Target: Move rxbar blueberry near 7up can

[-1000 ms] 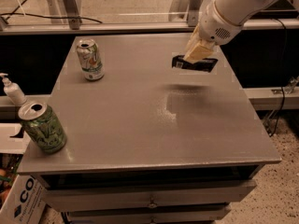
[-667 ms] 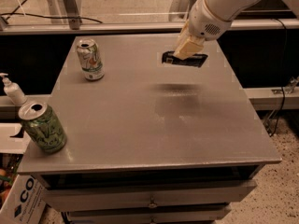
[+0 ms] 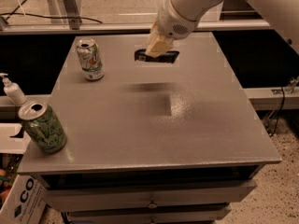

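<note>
My gripper hangs from the white arm above the back middle of the grey table. It is shut on the rxbar blueberry, a flat dark wrapper held level in the air, with its shadow on the table below. The 7up can, silver-white with green and red-orange marks, stands upright at the back left. The bar is to the right of the can, about a can's height away.
A wholly green can stands at the front left corner. A white pump bottle stands off the table's left edge. A cardboard box sits on the floor at the lower left. Drawers run under the table's front edge.
My gripper has carried the bar leftward across the back of the table, toward the 7up can. Both cans have stayed in place.
</note>
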Robot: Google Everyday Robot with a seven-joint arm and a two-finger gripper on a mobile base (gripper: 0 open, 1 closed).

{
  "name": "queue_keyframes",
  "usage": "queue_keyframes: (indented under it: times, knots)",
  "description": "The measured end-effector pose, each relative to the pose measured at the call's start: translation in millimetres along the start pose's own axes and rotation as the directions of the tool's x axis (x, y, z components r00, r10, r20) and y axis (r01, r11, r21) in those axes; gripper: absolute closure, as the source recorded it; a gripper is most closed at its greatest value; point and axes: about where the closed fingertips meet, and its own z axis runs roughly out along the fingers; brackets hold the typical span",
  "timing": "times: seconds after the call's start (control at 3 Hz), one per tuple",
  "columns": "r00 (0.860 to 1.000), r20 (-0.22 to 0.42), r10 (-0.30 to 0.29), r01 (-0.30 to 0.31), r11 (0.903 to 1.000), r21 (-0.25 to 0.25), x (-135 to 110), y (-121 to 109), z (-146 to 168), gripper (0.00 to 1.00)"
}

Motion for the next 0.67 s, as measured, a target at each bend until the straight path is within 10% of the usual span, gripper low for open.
queue_keyframes:
  times: [0.67]
  knots:
    - [0.994,0.042,-0.098,0.097,0.9952,0.004,-58.0,2.7,36.3,1.0]
